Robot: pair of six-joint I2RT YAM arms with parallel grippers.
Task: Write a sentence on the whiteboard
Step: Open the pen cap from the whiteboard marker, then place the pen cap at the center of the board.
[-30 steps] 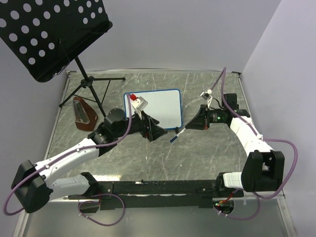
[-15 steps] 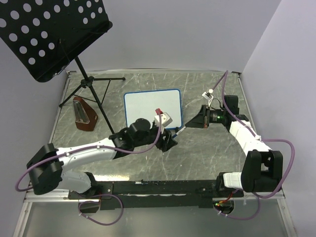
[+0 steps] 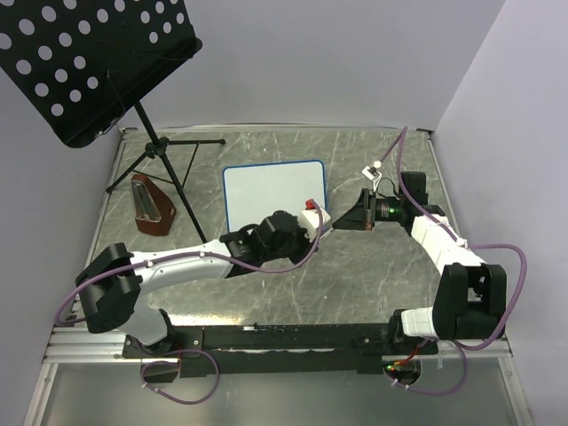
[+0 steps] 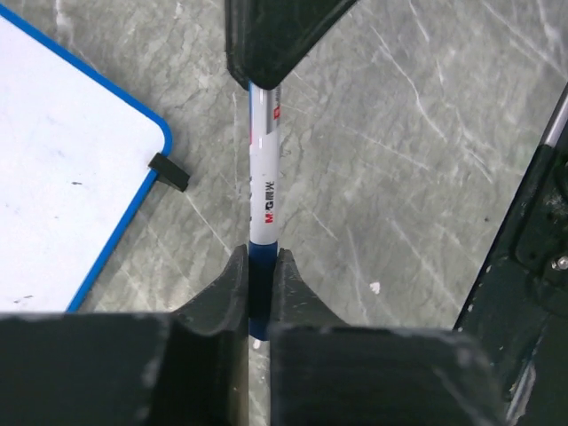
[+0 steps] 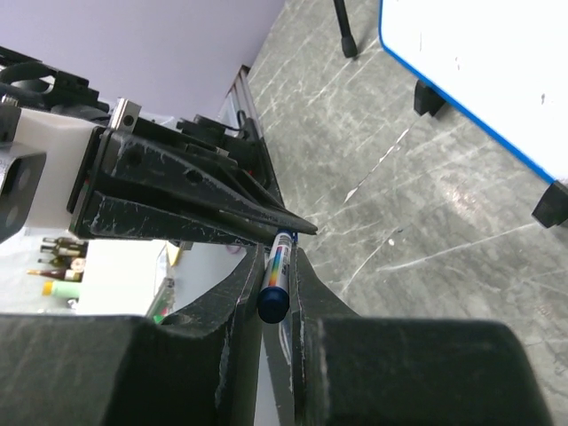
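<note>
The whiteboard point(image 3: 271, 191) lies flat mid-table, white with a blue frame; its face shows plain white and the sentence is not in view. Just right of its lower right corner, a white marker point(image 3: 330, 226) with a blue end spans both grippers. My left gripper point(image 3: 321, 229) is shut on the marker's blue end point(image 4: 258, 275). My right gripper point(image 3: 344, 222) is shut on the other end point(image 5: 277, 282). In the left wrist view the board's corner point(image 4: 80, 169) lies to the left, and the right gripper's fingers point(image 4: 275, 35) cover the marker's far end.
A black perforated music stand point(image 3: 84, 62) rises at the back left, its tripod legs point(image 3: 164, 155) spread on the table. A brown wedge-shaped object point(image 3: 151, 206) stands left of the board. The black mounting rail point(image 3: 284, 337) runs along the near edge.
My left arm moved down and a little right to the marker, and its jaws closed on the blue end. The right gripper kept its grip and barely moved.
</note>
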